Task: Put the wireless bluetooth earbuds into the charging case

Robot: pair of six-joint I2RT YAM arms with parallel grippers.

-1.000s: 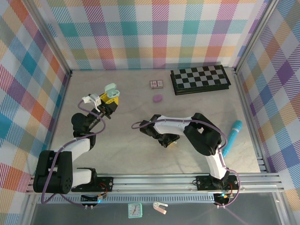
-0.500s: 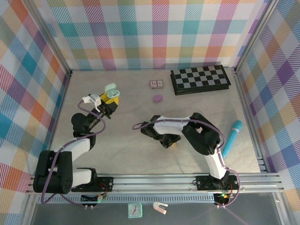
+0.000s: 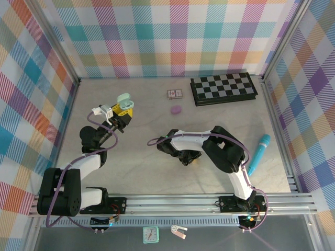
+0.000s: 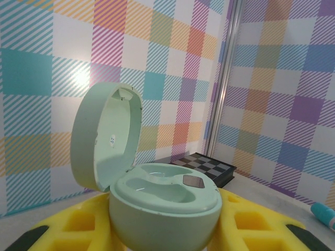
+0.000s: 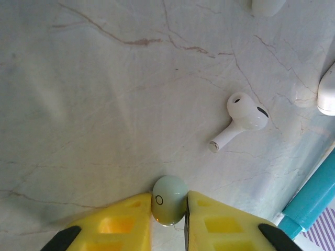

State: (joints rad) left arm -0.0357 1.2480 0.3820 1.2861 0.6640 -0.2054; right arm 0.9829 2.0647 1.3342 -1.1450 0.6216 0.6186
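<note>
My left gripper [image 3: 122, 112] is raised over the left of the table, shut on the mint-green charging case [image 4: 165, 201]. The case's lid [image 4: 104, 136] stands open and its two wells look bare. The case shows as a small mint shape [image 3: 123, 99] in the top view. My right gripper [image 5: 169, 212] is down at the table's middle, its yellow fingers [image 5: 123, 222] shut on a pale green earbud [image 5: 169, 197] that rests on the surface. A white stemmed earbud [image 5: 243, 117] lies loose a short way beyond it.
A teal stick [image 3: 259, 152] lies at the right. A purple pebble-shaped case [image 3: 176, 110], a small box [image 3: 174, 94] and a chessboard [image 3: 223, 88] sit toward the back. White rounded objects [image 5: 328, 91] lie at the right wrist view's edges.
The right gripper's fingers have closed in on the pale green earbud. The left arm and the case have not moved.
</note>
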